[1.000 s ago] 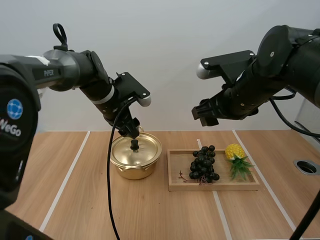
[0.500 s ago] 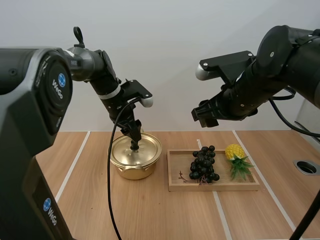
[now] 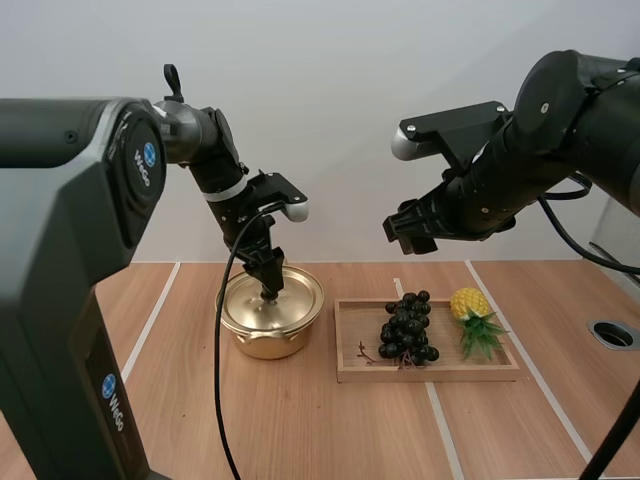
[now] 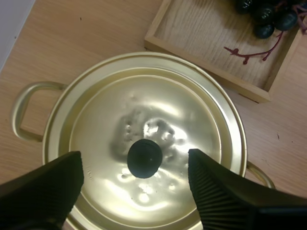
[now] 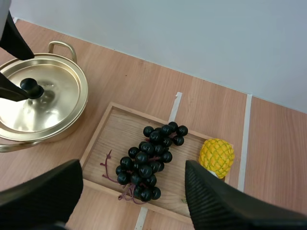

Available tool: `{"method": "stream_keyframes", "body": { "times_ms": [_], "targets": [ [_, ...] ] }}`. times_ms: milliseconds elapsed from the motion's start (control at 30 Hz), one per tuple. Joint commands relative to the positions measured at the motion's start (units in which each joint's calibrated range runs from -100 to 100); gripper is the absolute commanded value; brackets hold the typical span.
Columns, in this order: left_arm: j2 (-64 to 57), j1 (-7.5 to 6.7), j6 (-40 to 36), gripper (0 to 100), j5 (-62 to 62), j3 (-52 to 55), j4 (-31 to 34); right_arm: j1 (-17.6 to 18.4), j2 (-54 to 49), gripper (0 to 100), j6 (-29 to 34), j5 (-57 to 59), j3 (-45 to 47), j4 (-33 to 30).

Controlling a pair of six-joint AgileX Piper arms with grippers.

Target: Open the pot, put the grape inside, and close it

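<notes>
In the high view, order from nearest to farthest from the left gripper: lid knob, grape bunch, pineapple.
1. Black round knob on the golden lid, at the left gripper.
2. Dark grape bunch, middle of wooden tray.
3. Yellow pineapple, tray's right end.

Here's the right gripper [image 5: 134, 166], fingers spread wide, hanging over the bunch of grapes [image 5: 148, 160] that lies in the wooden tray [image 5: 103, 136], with a yellow pineapple [image 5: 216, 156] just beside the bunch. Off to the side the gold pot [image 5: 72, 120] sits on the table [image 5: 144, 84], lid [image 5: 55, 93] on, and the left gripper [image 5: 26, 75] is at the black knob [image 5: 29, 87].
</notes>
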Motion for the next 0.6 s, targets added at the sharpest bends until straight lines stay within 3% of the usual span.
{"method": "stream_keyframes", "body": {
  "times_ms": [0,567],
  "targets": [
    [1.1,-0.22,0.6,100,0.9,-0.5,0.3,-0.2,-0.3,100,-0.6,0.4,-0.4,0.2],
    [2.9,-0.22,0.6,100,0.9,-0.5,0.3,-0.2,-0.3,100,-0.6,0.4,-0.4,0.3]
  ]
}}
